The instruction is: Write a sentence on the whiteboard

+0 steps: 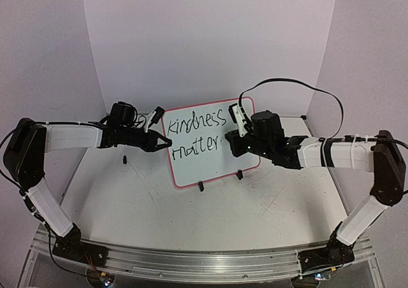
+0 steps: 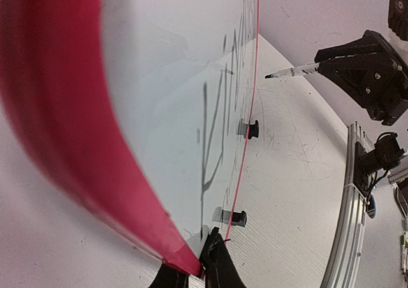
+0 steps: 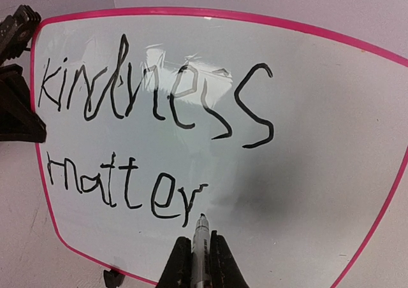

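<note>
- The right hand is closed on a marker. The pen sticks out between its fingers, and its black tip sits just past the tail of the "r" in the second line. I cannot tell whether the tip touches the surface.
- The left hand is clamped shut on the left rim of the whiteboard, steadying it.
- The whiteboard stands nearly upright on the desk between the two arms, on two black clip feet, with its face toward the right wrist camera.
- The sentence reads "Kindness" on the top line and "matter" below it, so I judge the writing to be near the end of the second word.
- The next move probably calls for an "s" just right of the "r". After that the pen lifts away from the board.
- Room is ample below: the lower rim and the feet lie well beneath "matter".
- A small black piece lies on the desk near the left hand, clear of the work.
- Pressing too hard could tip or slide the board against the left grip.
</note>
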Controlling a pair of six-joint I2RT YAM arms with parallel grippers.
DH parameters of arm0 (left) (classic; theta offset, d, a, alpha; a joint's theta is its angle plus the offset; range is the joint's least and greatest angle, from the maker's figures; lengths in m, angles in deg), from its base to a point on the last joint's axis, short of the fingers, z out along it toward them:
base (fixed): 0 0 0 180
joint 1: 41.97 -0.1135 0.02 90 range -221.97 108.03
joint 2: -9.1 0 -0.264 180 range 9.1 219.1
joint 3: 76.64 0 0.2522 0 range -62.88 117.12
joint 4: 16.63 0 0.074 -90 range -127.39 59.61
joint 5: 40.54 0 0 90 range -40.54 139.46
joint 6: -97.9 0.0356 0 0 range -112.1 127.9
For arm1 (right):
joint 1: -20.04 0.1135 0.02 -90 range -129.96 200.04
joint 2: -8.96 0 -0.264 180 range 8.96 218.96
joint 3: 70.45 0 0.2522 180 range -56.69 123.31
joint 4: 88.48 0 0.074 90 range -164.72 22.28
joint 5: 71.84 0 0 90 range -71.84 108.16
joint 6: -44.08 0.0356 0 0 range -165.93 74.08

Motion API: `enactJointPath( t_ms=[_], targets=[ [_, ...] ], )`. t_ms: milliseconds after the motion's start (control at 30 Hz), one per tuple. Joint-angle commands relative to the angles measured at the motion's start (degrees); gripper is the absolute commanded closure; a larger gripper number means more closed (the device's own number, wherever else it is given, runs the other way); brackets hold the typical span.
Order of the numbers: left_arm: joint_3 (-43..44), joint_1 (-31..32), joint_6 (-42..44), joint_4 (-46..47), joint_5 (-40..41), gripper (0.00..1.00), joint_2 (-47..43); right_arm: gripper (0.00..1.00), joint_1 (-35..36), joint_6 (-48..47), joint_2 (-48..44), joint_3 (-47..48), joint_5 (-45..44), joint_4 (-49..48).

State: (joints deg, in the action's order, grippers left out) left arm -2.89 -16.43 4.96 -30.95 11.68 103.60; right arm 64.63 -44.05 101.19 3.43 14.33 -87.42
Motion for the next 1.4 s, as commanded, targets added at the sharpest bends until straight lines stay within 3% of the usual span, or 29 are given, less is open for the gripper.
enactJointPath(
  t_ms=[0,767,1367],
  targets=[
    [1.2,-0.7,5.9,-1.4,14.7,1.0,0.2,1.0,-0.7,1.5,-0.3,1.0,-0.8,-2.5],
    [1.4,-0.3,6.3,-1.8,15.0,1.0,0.5,1.0,-1.5,3.3,1.6,2.6,-4.9,-4.0],
    [1.6,-0.2,6.7,-2.0,15.5,1.0,0.8,1.0,-1.0,2.6,4.9,4.7,-2.4,-5.2]
  ],
)
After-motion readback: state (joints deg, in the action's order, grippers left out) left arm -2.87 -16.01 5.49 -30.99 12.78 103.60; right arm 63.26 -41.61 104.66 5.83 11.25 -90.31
